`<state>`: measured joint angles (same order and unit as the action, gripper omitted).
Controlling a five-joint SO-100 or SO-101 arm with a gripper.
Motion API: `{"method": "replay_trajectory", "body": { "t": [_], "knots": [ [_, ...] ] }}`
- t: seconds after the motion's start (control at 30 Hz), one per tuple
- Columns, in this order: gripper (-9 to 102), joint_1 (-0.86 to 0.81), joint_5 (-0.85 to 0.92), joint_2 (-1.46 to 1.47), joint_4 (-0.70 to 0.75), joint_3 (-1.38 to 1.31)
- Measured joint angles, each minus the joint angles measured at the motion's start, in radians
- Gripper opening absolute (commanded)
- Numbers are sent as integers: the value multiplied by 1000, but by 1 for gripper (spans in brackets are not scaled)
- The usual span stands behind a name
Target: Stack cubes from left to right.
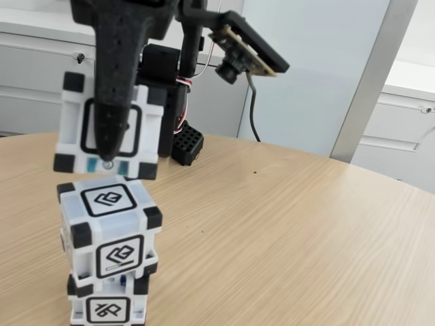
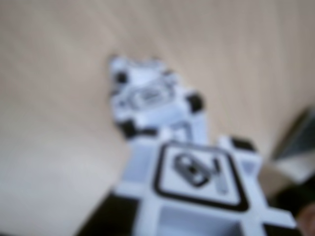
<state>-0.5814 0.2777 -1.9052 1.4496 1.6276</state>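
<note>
Black pincer [image 1: 109, 153] clamped on white black-cornered cube [image 1: 71, 125], above two stacked cubes [image 1: 112, 231], wooden table [image 1: 285, 231].

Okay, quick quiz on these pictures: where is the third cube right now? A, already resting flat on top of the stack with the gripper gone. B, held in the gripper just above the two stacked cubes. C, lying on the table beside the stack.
B: in the fixed view the gripper holds the third cube slightly tilted just above the two stacked cubes, seemingly not yet seated.
</note>
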Motion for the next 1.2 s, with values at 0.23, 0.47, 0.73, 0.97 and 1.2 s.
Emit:
{"method": "replay_trajectory", "body": {
  "t": [0.23, 0.47, 0.73, 0.97, 1.2],
  "knots": [
    [17, 0, 6, 41, 0, 0],
    [18, -12, 12, 67, -6, -2],
    [31, -12, 18, 69, -6, -2],
    [37, 0, 21, 69, -8, 0],
    [37, 0, 18, 69, -5, 0]
  ]
}}
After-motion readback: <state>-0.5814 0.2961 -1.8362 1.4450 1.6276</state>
